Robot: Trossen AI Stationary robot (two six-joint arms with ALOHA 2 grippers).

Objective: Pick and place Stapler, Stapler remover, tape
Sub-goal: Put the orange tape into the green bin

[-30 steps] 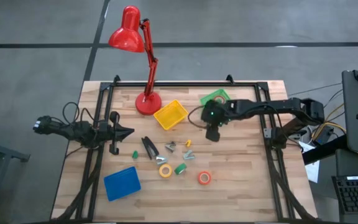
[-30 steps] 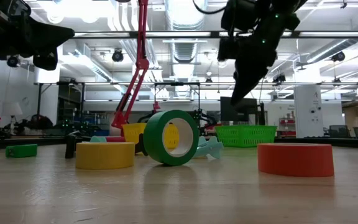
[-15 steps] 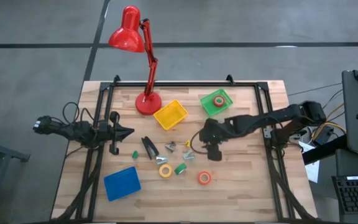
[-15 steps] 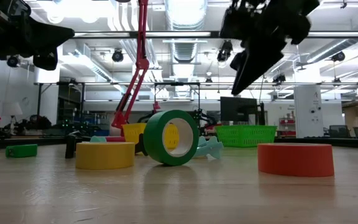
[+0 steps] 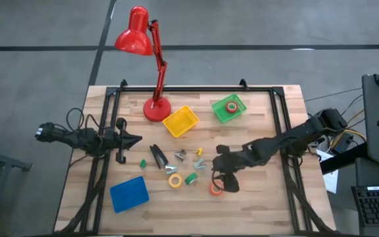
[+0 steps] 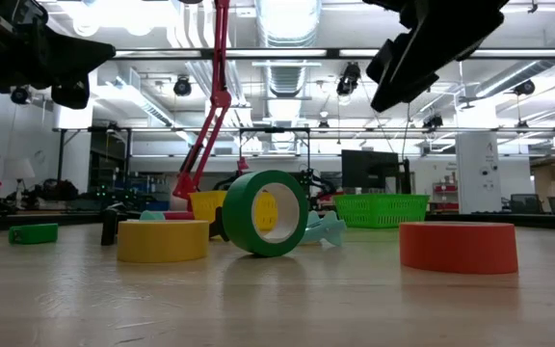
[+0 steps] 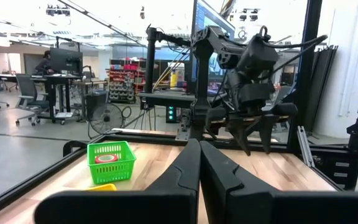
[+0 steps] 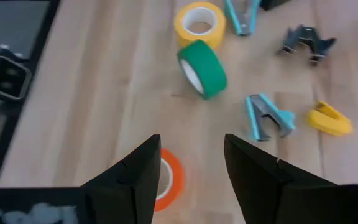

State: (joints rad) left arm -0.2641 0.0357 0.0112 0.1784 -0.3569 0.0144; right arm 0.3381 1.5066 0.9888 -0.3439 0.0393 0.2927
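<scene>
The slim black stapler [image 5: 157,156] lies on the wooden table left of centre. The yellow tape roll [image 5: 175,180] lies flat. The green roll [image 5: 191,178] stands on its edge [image 6: 266,213]. The orange roll [image 5: 216,189] lies flat near the front. A red roll [image 5: 231,106] lies in the green basket. Small staple removers lie by them: grey [image 5: 180,155], teal [image 5: 200,164], yellow [image 5: 199,152]. My right gripper [image 5: 224,183] hangs open above the orange roll [image 8: 168,178], touching nothing. My left gripper [image 5: 137,139] is shut and empty at the table's left.
A yellow basket [image 5: 181,122] and the green basket [image 5: 221,113] stand at the back, beside a red desk lamp [image 5: 151,105]. A blue tray [image 5: 129,194] lies at the near left. A small green piece [image 5: 143,163] lies by the stapler. A black frame [image 5: 281,131] borders the table.
My right gripper has gone from beside the green basket toward the table's near edge and now stands over the orange tape roll. The red roll, hidden under the arm at first, now shows in the green basket.
</scene>
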